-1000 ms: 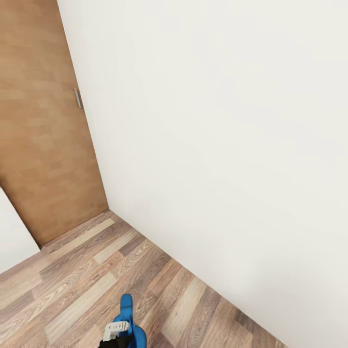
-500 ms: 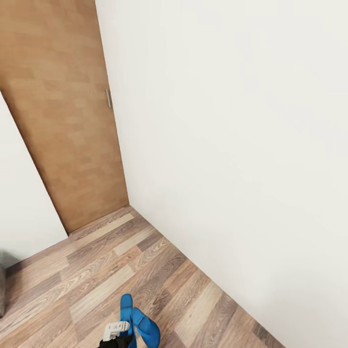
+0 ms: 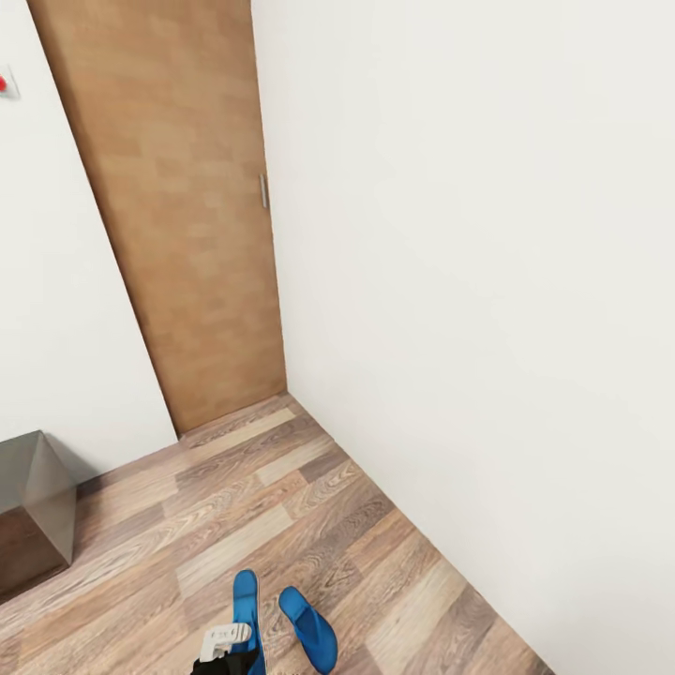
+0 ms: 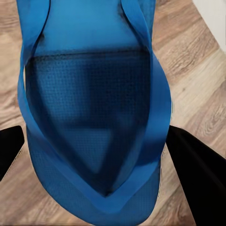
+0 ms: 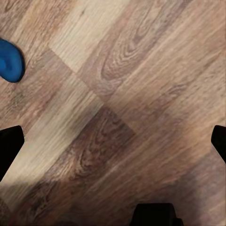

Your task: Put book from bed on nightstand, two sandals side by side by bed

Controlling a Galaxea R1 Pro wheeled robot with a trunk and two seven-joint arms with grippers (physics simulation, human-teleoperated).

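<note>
One bright blue sandal (image 3: 246, 605) sticks out forward from my left gripper (image 3: 225, 642) at the bottom of the head view. In the left wrist view this sandal (image 4: 94, 94) with its straps spans the space between the two dark fingers (image 4: 195, 165), and the left gripper (image 4: 101, 150) is shut on it. The other sandal (image 3: 309, 626) lies flat on the wood-plank floor just right of the held one. Its tip (image 5: 9, 59) shows in the right wrist view, where my right gripper (image 5: 113, 141) hangs open over bare floor. The book, bed and nightstand are out of view.
A closed light-wood door (image 3: 178, 206) with a small metal handle (image 3: 263, 190) stands in the room corner. A white wall (image 3: 487, 281) runs along the right. A dark box-shaped piece of furniture (image 3: 33, 506) stands at the left edge.
The camera has turned left, so the door and corner slid right in the picture. The second sandal and the dark furniture came into view. The held sandal keeps its place in my left gripper.
</note>
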